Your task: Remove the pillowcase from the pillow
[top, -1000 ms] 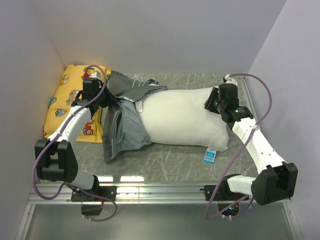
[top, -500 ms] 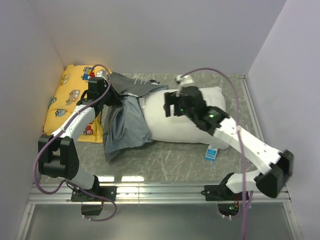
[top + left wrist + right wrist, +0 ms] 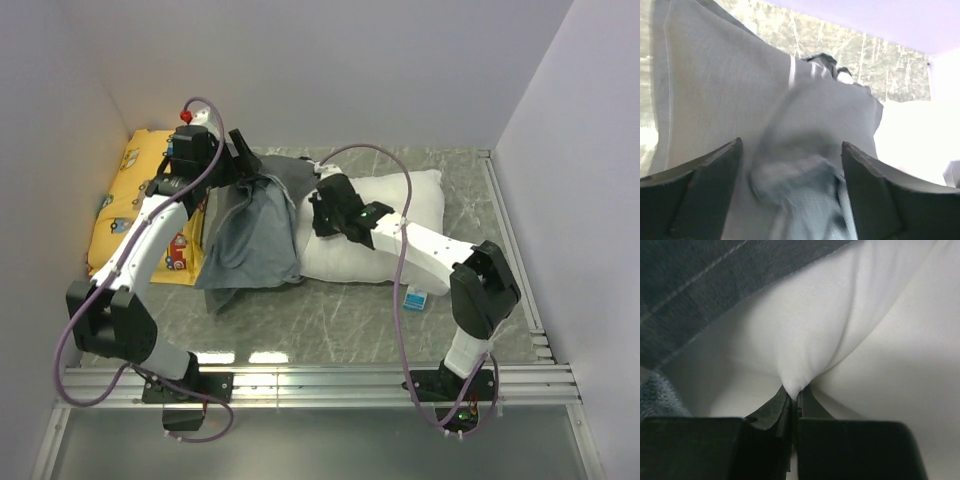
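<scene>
Evidently we pinched a fold of the pillow (image 3: 850, 335) in the right tool (image 3: 795, 390) to anchor it; the left tool (image 3: 791, 146) gaped wide over the pillowcase (image 3: 735, 90), gripping nothing.

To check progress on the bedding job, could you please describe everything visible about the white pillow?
The pillow is plump, plain white and soft-looking, lying flat across the table. Its left end is hidden by the grey striped pillowcase; the rest is bare. The right hand is shut on a pinch of its fabric beside the pillowcase edge, raising a small fold. A small blue-and-white tag sits at its near right corner.
</scene>
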`<state>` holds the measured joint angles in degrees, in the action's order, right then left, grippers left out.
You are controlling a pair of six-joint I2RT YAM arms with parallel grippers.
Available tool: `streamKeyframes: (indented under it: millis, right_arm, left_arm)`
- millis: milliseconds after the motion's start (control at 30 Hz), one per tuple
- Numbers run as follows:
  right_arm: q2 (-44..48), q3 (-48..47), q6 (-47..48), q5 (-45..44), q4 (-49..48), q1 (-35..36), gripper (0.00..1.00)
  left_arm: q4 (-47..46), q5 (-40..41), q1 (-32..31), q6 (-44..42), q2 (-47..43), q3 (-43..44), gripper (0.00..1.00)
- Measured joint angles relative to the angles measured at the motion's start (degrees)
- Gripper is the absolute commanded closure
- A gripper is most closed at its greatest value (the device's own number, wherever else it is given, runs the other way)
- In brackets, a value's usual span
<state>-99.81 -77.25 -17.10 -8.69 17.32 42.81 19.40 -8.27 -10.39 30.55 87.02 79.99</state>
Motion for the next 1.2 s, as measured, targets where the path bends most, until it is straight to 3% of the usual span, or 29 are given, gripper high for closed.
streamKeyframes:
  millis: [167,467,667,1200]
  right_arm:
    - [0.66,0.94,-4.39,7.91,-3.10,-5.05,1.00]
    - [2.56,1.44,-7.58,17.57,-4.28,-11.96,1.00]
    - [4.07,1.38,-7.45,18.67,-2.27,-14.56,1.00]
    - [5.60,-1.88,-5.99,17.25,4.68,-16.46,1.00]
  left_arm:
    - [2.54,7.48,-6.84,-1.20,-9.16,-2.25,0.06]
    - [0.44,16.87,-13.99,4.24,-33.57,-28.81,0.06]
    - [0.02,18.82,-14.40,7.69,-34.73,-37.51,0.05]
    - [-2.36,20.33,-17.81,9.18,-31.71,-43.47,0.02]
